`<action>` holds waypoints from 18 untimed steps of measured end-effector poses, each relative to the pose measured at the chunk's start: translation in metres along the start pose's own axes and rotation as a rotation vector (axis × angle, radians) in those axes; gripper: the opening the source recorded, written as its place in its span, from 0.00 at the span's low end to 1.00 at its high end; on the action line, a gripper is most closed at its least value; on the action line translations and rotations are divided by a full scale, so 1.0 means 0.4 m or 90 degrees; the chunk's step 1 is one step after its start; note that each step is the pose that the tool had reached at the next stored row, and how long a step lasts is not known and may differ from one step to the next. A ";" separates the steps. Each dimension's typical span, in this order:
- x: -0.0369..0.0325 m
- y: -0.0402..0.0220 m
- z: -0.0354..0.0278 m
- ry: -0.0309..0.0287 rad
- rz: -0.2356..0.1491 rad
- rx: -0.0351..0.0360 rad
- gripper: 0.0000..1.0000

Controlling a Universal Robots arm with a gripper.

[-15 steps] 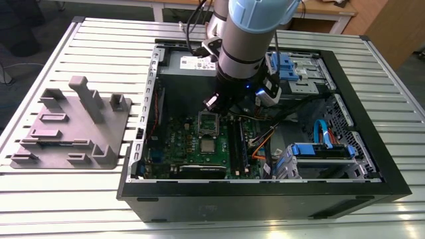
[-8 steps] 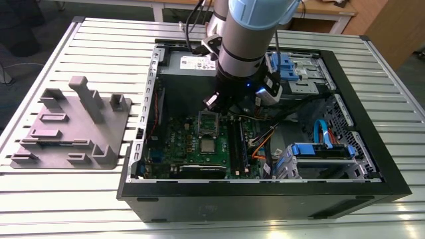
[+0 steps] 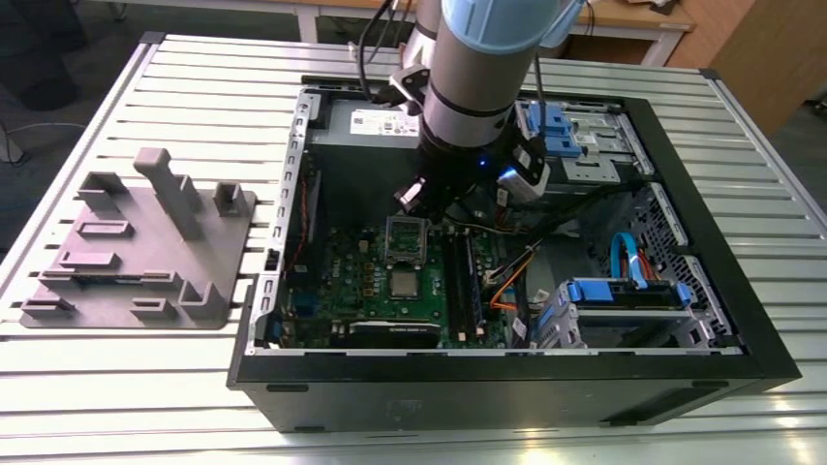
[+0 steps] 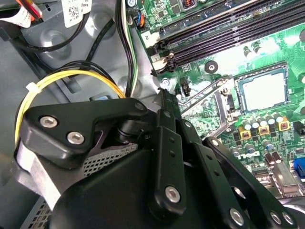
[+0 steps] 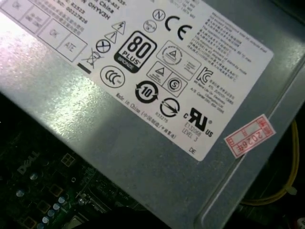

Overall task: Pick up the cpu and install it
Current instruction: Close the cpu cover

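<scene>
cpu (image 3: 405,283) lies flat in its socket on the green board, just past the gripper (image 3: 433,199) | metal frame (image 3: 406,237) stands up so the chip can drop in | gripper hangs above, holding nothing I can see | its fingers are closed

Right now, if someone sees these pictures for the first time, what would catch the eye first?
The open computer case on the slatted table, with the robot arm reaching down into it. On the green motherboard, the cpu lies in its socket, with the metal frame raised beside it.
</scene>
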State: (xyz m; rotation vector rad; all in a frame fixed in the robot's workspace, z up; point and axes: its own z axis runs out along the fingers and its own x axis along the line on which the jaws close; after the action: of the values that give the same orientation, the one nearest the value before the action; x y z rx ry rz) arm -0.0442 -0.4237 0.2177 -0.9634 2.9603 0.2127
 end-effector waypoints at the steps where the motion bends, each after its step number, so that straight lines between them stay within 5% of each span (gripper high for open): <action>1: 0.000 0.000 0.000 0.0001 0.000 0.0000 0.11; 18: 0.007 0.007 -0.030 -0.0038 -0.007 0.0028 0.11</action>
State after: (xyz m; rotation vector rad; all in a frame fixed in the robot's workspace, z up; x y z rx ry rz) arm -0.0479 -0.4245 0.2297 -0.9773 2.9479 0.2083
